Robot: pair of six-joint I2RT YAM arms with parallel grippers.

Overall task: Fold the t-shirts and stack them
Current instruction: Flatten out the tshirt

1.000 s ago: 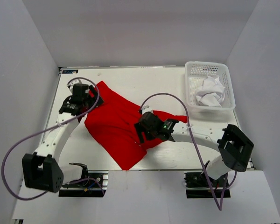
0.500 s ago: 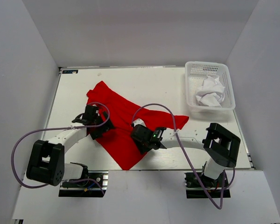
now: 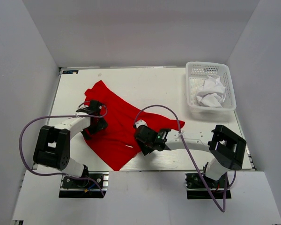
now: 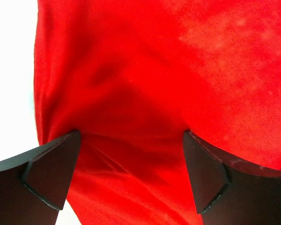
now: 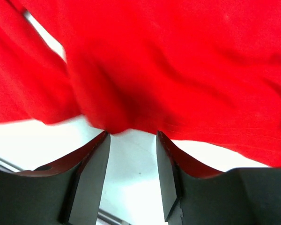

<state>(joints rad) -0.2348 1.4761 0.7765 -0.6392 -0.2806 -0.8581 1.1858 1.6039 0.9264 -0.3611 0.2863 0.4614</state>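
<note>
You have one rumpled red t-shirt (image 3: 117,123) at centre and one balled white t-shirt (image 3: 210,92) at two o'clock. Your left gripper (image 4: 131,178) gapes wide; your right gripper (image 5: 132,136) stands half-open.

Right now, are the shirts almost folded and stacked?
Not nearly. Done: nothing; the red t-shirt lies rumpled and unfolded on the table. In hand: the left gripper sits open over its left side, and the right gripper has its jaws apart at the near edge, with no clear grip. Left: fold the red one, take the white t-shirt out of the basket, fold it and stack both.
</note>
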